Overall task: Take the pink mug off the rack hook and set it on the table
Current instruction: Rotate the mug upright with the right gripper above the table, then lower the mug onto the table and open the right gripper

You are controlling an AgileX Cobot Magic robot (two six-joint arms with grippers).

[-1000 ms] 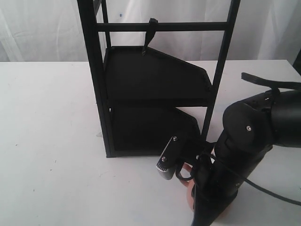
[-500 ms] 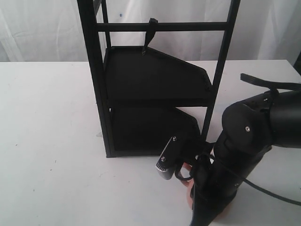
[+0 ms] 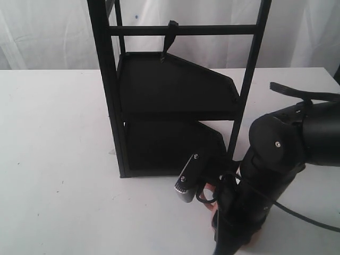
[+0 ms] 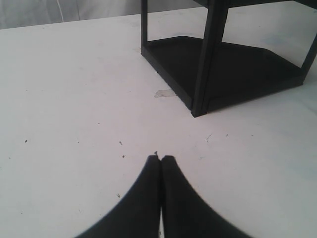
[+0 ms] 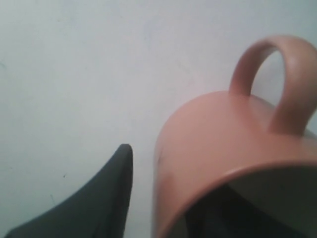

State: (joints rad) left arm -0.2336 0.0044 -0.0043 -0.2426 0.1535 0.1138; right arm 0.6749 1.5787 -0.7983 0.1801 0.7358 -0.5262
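The pink mug (image 5: 223,139) fills the right wrist view, handle up and away, standing on the white table (image 5: 74,74). My right gripper (image 5: 166,193) is open. One black finger (image 5: 111,188) stands outside the mug's wall with a strip of table showing between them. A dark shape inside the mug looks like the other finger. In the exterior view only a pink sliver of the mug (image 3: 212,212) shows beside the right arm (image 3: 276,159). The rack hook (image 3: 171,26) on the crossbar is bare. My left gripper (image 4: 161,158) is shut over the table (image 4: 74,99), holding nothing.
The tall black frame (image 3: 109,106) with two angled black trays (image 3: 175,85) stands just behind the right arm. Its base corner post (image 4: 200,99) lies ahead of the left gripper. A silver camera mount (image 3: 186,183) juts from the right wrist.
The right arm has stayed in place and opened its gripper wider, with less of the mug showing beside it. The hook and frame have not moved.
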